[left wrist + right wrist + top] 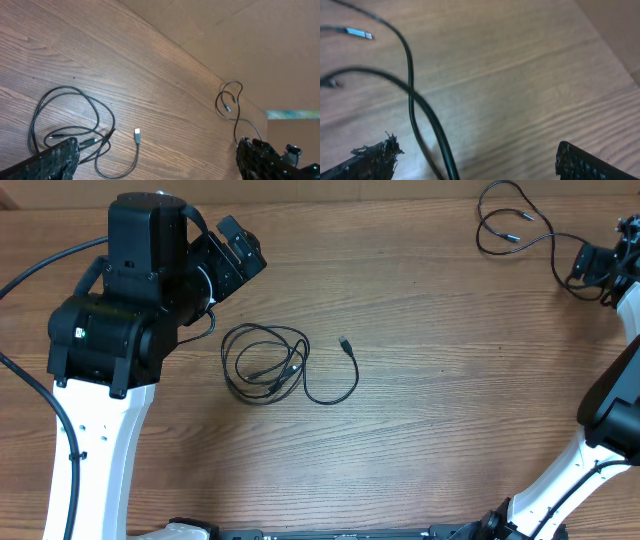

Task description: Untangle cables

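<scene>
Right gripper (476,146): jaws wide apart, holding nothing. The second cable (512,225) lies loose between them at the far right corner of the table (430,450). Left gripper (157,145): also spread and empty, raised near the coiled cable (262,365) at centre.

Judgement: the coil's loops overlap. Pinch close to its free plug (344,342), then draw it slowly outward, keeping low and clear of the loops.

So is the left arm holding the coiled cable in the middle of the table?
No, the coiled cable lies loose on the table, apart from the left fingers, which stand open.
</scene>
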`<state>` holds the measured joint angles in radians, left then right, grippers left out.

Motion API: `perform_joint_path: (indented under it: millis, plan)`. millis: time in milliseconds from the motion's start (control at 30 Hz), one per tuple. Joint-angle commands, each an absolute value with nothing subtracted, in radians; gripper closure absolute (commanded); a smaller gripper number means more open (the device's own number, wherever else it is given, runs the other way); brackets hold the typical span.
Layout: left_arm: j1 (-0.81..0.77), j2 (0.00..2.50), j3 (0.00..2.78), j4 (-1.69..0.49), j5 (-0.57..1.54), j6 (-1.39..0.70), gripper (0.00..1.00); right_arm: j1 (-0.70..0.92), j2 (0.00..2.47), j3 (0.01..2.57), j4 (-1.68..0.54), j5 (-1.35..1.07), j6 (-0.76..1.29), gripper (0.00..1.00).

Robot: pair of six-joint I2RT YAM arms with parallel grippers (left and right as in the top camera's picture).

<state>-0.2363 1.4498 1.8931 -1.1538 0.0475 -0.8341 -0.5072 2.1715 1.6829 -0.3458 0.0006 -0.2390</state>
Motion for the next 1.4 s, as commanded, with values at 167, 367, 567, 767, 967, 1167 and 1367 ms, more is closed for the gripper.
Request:
perform_joint_path:
  millis: [167,367,567,767,967,1167,1367]
  plan:
    - [-0.242,1.451,1.900,-1.155,0.041,-0.818,0.00,-0.494,2.162,1.709,-0.480,0.006,-0.244,0.00]
    - [-0.242,1.451,1.900,-1.155,0.041,-0.818,0.00,-0.490,2.160,1.709,-0.655,-0.064,-0.236,0.00]
    - [-0.242,1.451,1.900,-1.155,0.041,-0.818,0.00,-0.490,2.160,1.708,-0.757,-0.137,-0.228,0.00]
    - [-0.242,1.451,1.900,-1.155,0.041,-0.818,0.00,-0.489,2.160,1.707,-0.833,-0.139,-0.162,0.00]
    - [-0.242,1.451,1.900,-1.155,0.041,-0.818,0.00,-0.480,2.160,1.699,-0.843,-0.283,-0.158,0.00]
    - [-0.242,1.451,1.900,-1.155,0.041,-0.818,0.00,-0.435,2.163,1.622,-0.718,-0.305,-0.145,0.00]
    - [-0.242,1.451,1.900,-1.155,0.041,-0.818,0.00,-0.376,2.172,1.570,-0.594,-0.295,-0.134,0.00]
